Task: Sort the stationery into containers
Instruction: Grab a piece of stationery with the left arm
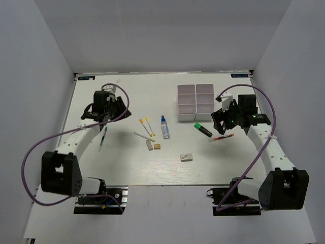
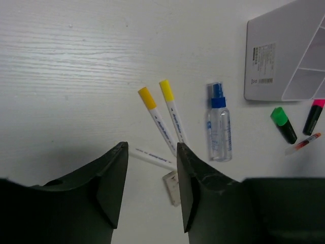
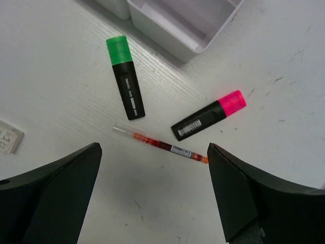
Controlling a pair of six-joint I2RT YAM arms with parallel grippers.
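Tray (image 1: 196, 96) sits toward the far edge of the worktop (image 1: 127, 168), right of centre. The compartments we can see look unfilled, so we judge the sorting to be at its start.

Just off the tray's near right corner lie the green-black highlighter (image 3: 125, 79), a pink highlighter (image 3: 208, 118) and the thin red pen (image 3: 161, 145), close together but not touching. The right gripper (image 1: 222, 122) hovers over these three, jaws wide apart, holding nothing.

Mid-worktop lie two yellow-capped white pens (image 2: 159, 121) and the blue-capped clear bottle (image 2: 219, 129), with the erasers (image 1: 186, 157) closer to the near edge. The left gripper (image 2: 150, 168) hovers nearer the left edge, facing the pens, jaws partly apart with nothing between them.

Step in hand, as we read it: a first pick on the right side. The next move calls for lowering and setting the jaws across one barrel. The red pen is thin and lies flat, so the grip must close low and centred.
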